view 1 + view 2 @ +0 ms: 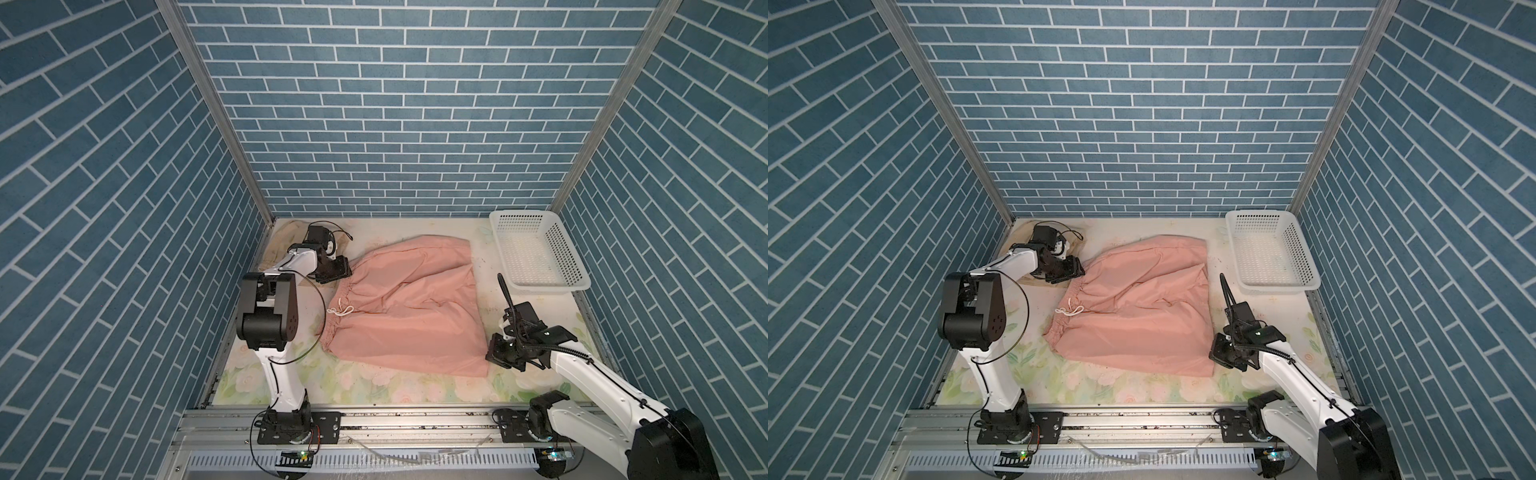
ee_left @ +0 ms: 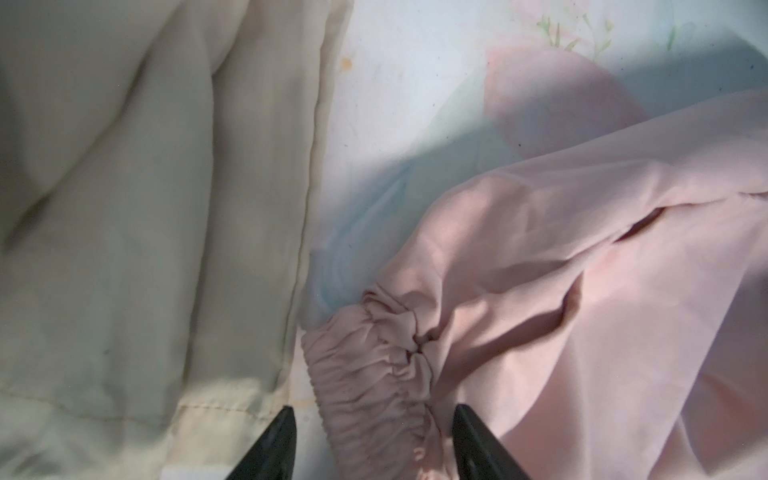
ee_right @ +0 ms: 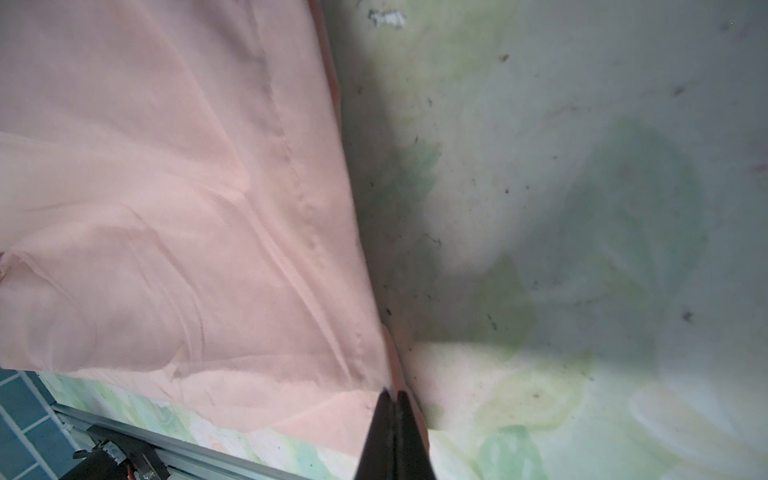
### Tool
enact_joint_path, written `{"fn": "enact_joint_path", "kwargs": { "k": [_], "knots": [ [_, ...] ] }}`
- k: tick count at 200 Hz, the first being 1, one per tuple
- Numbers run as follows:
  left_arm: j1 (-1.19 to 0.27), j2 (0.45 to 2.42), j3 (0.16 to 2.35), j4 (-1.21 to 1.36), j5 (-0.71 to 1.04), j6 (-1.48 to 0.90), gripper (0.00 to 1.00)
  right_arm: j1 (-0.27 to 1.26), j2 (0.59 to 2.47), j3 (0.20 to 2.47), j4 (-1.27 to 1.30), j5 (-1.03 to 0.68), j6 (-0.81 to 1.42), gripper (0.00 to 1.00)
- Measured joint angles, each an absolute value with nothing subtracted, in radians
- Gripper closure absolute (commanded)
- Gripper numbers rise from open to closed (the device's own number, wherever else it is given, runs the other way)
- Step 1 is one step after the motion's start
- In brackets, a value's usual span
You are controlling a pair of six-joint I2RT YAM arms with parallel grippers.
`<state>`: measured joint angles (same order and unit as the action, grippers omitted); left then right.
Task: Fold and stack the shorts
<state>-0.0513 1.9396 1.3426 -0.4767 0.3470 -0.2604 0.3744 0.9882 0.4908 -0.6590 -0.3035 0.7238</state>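
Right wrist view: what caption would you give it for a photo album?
Right gripper, jaws shut, pinching a hem corner of the salmon pink shorts over the flower-printed table.

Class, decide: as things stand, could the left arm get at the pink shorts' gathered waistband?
Probably yes: the left gripper hangs open astride the pink shorts' waistband, nothing lying over it.

The left claw [image 2: 372, 415] is open, and the gathered waistband [image 2: 365, 365] of the pink shorts [image 2: 561, 291] lies between its dark fingers [image 2: 282, 440]. The beige shorts [image 2: 145, 228] lie just beside, with pale tabletop [image 2: 395, 104] showing between them.
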Motion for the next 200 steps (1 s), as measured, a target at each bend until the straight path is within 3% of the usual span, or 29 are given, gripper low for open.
{"fn": "enact_joint_path", "kwargs": {
  "k": [17, 32, 108, 125, 149, 158, 175, 190, 200],
  "knots": [
    [-0.053, 1.942, 1.323, -0.464, 0.364, -0.278, 0.82, 0.374, 0.988, 0.491, -0.652, -0.303, 0.724, 1.0],
    [-0.053, 1.947, 1.324, -0.465, 0.371, -0.266, 0.99, 0.374, 0.989, 0.49, -0.645, -0.303, 0.724, 1.0],
    [-0.059, 1.916, 1.483, -0.517, 0.321, -0.112, 0.99, 0.373, 0.991, 0.489, -0.642, -0.298, 0.724, 1.0],
    [-0.059, 1.9, 1.521, -0.518, 0.307, -0.072, 0.83, 0.372, 0.997, 0.489, -0.643, -0.292, 0.723, 1.0],
    [-0.059, 1.898, 1.562, -0.518, 0.279, -0.044, 0.35, 0.372, 1.002, 0.489, -0.646, -0.283, 0.718, 1.0],
    [-0.059, 1.898, 1.568, -0.519, 0.262, -0.036, 0.31, 0.372, 1.001, 0.489, -0.65, -0.281, 0.715, 0.98],
    [-0.059, 1.898, 1.57, -0.524, 0.215, -0.049, 0.14, 0.372, 0.991, 0.49, -0.663, -0.278, 0.707, 0.79],
    [-0.059, 1.898, 1.57, -0.539, 0.177, -0.058, 0.01, 0.372, 0.966, 0.508, -0.697, -0.267, 0.695, 0.71],
    [-0.059, 1.896, 1.568, -0.553, 0.154, -0.071, 0.0, 0.372, 0.948, 0.538, -0.725, -0.256, 0.694, 0.67]
  ]
}}
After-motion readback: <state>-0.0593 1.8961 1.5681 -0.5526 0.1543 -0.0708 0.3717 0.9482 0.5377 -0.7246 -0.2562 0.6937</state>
